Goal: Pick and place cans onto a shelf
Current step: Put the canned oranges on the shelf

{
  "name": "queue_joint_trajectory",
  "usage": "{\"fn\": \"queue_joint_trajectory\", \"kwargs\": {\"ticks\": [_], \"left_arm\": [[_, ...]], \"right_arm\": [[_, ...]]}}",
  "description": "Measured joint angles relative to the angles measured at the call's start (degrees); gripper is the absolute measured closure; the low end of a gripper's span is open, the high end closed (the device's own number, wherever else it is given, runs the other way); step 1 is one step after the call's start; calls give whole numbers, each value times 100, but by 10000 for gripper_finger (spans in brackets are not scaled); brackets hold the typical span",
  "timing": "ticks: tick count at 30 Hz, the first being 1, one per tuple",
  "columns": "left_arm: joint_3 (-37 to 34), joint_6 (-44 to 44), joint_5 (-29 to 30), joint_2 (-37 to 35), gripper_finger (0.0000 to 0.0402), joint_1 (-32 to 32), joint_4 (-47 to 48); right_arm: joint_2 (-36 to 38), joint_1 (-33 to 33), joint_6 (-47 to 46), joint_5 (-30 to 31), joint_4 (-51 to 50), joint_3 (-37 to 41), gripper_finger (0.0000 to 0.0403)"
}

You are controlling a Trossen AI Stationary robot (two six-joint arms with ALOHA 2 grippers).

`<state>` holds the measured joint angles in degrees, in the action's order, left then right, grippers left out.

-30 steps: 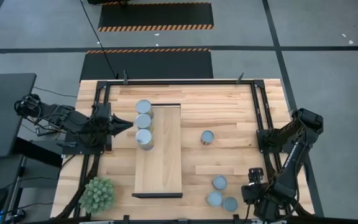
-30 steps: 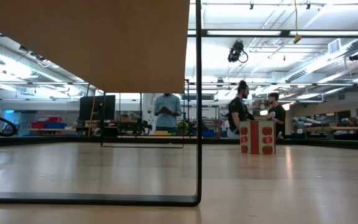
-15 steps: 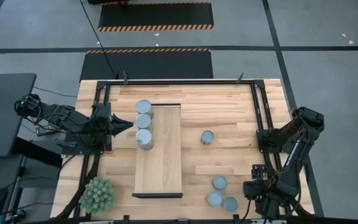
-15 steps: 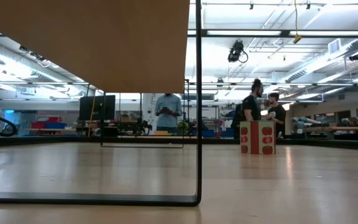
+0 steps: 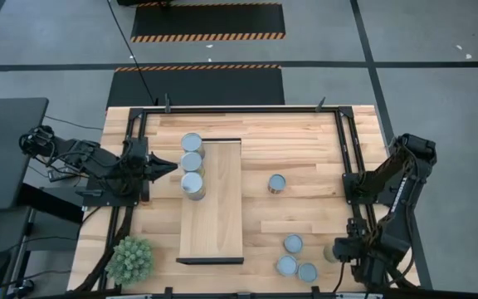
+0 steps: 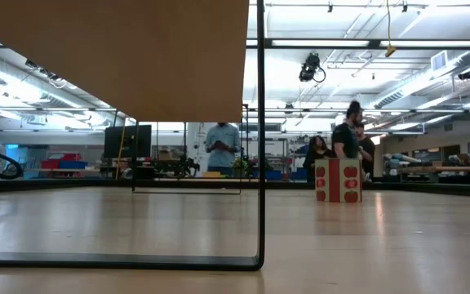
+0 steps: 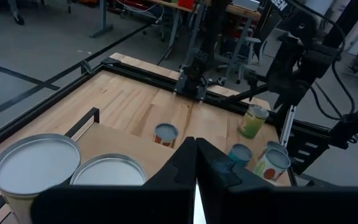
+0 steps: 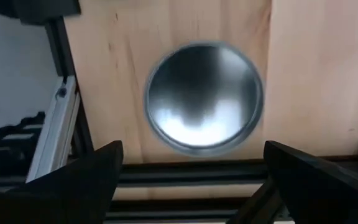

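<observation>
Over a can point(image 8: 204, 98) — right gripper point(image 8: 191, 186) (spread wide).

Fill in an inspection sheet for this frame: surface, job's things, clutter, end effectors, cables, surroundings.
Surface: wooden table, dark rail frame.
Job's things: three cans on the shelf along its left edge; one can right of it; three near the front right; another can under the right end effector.
Clutter: green plant, front left corner.
End effectors: left end effector shut beside the shelved cans; right end effector open, above a can.
Cables: black cable across the floor.
Surroundings: people standing behind.
</observation>
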<state>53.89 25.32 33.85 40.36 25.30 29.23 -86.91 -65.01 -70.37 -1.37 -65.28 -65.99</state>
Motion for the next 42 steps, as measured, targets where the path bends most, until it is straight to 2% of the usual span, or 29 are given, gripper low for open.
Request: {"fn": "queue_joint_trajectory", "kwargs": {"ticks": [11, 17, 24, 28, 36, 42], "left_arm": [[2, 145, -7, 0, 386, 0, 7], [4, 119, -4, 0, 386, 0, 16], [4, 111, -2, 0, 386, 0, 22], [4, 72, 2, 0, 386, 0, 22], [4, -220, 2, 0, 386, 0, 21], [30, -31, 20, 2, 386, 2, 24]], "right_arm": [[-20, 151, -16, -124, 552, 612, 3], [-19, 288, 69, 198, 1093, 824, 3], [-20, 302, 380, 284, 1689, 1281, 6], [-20, 303, 806, 324, 1820, 1437, 26], [-7, 546, 1745, 236, 1808, 1416, 96], [16, 989, 2291, 173, 836, 1038, 89]]}}
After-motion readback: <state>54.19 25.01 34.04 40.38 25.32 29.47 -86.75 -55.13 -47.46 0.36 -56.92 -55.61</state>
